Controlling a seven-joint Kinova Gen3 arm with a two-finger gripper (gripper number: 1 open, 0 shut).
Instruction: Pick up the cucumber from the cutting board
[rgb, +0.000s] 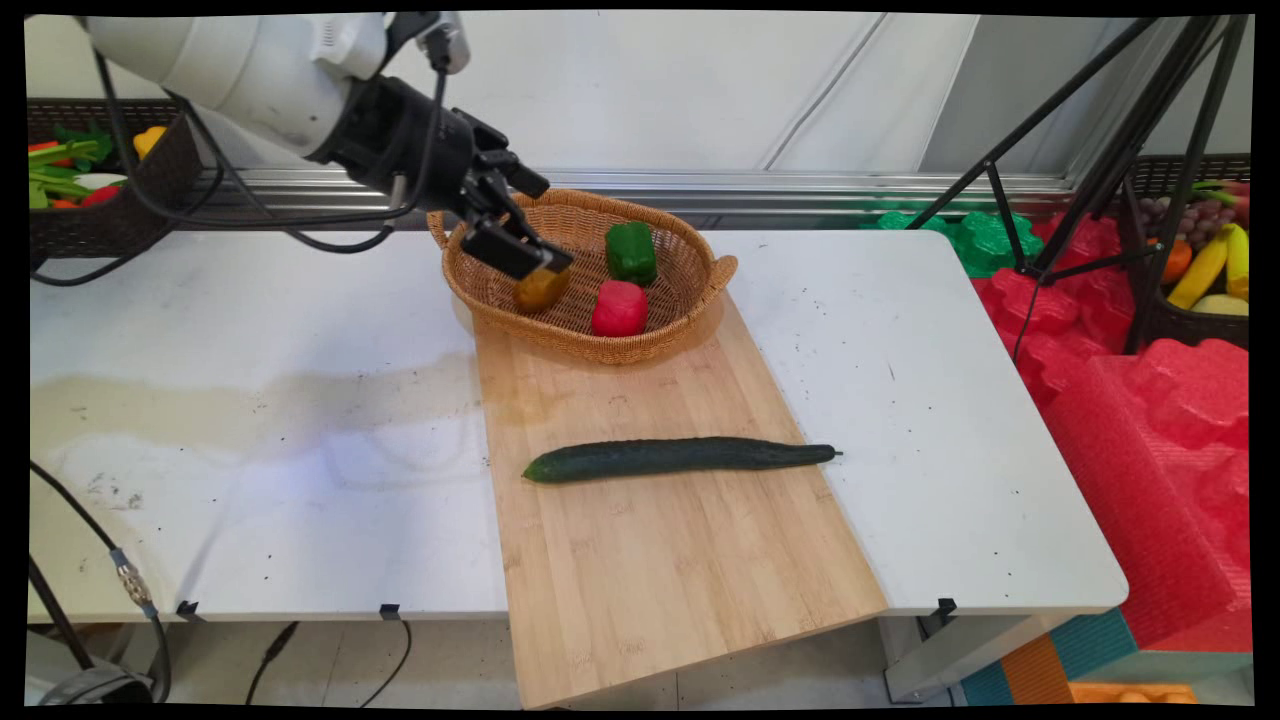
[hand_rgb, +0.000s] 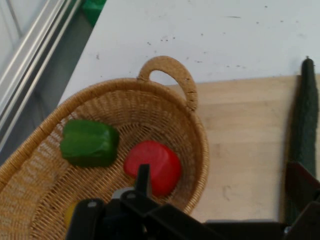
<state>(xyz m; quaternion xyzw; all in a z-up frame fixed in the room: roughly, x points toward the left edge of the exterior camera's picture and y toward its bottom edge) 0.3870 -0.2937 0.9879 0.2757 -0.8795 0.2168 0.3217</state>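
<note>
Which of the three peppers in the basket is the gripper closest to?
The yellow pepper, at the basket's left end: the gripper sits right over it, while the red pepper and green pepper lie clear to its right.

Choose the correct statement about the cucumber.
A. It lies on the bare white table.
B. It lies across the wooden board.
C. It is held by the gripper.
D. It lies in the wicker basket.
B: the cucumber lies across the wooden board, outside the basket, away from the gripper.

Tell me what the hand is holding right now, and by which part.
Nothing. The hand is open and well above the yellow pepper in the basket.
</note>
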